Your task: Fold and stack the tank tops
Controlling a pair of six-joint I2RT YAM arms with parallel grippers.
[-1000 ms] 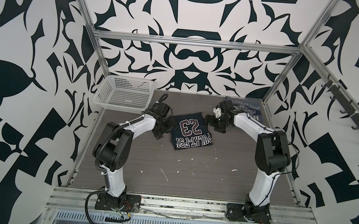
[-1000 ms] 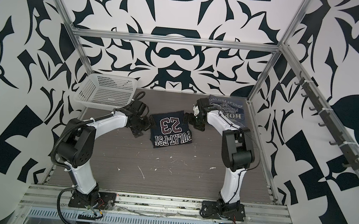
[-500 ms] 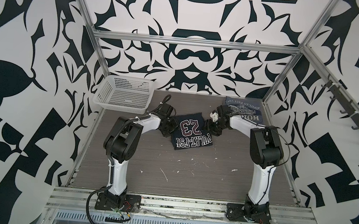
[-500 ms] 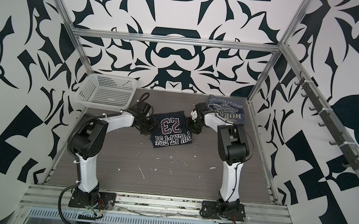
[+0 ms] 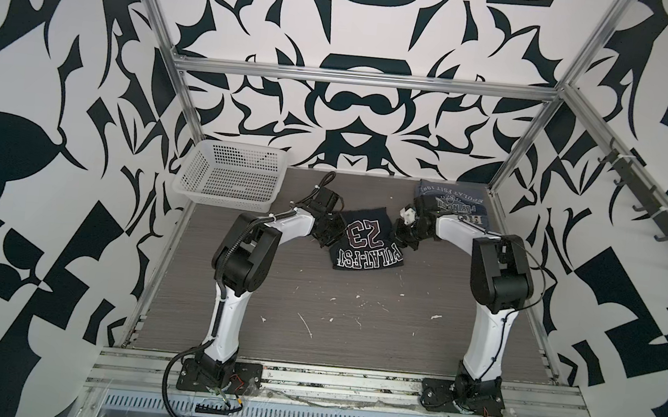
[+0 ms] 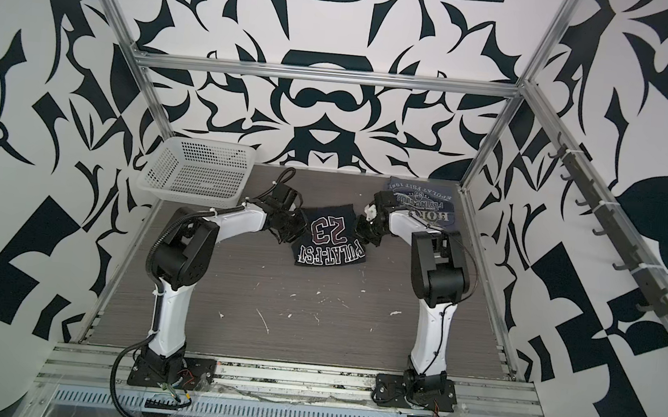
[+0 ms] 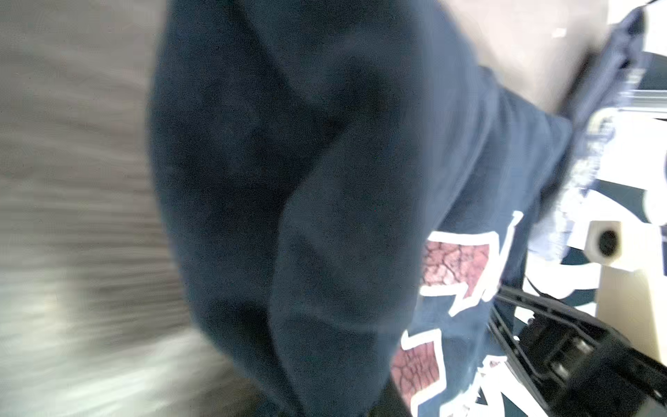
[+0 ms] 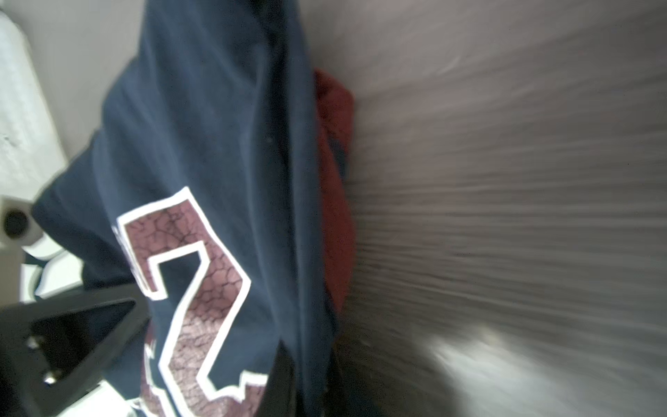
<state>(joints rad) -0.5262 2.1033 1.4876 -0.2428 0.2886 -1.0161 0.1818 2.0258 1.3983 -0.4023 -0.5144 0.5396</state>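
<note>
navy tank top between grippers; left gripper, right gripper clamped on opposite edges

- Grey wood-grain tabletop, scuffed, with white flecks scattered over the near half.
- White perforated plastic basket in the far left corner.
- Slate grey-blue tank top, white print up, folded flat in the far right corner.
- Navy tank top, "23" showing, at mid-back between them. Its side edges are possibly raised off the surface, but the blur makes this uncertain.
</note>
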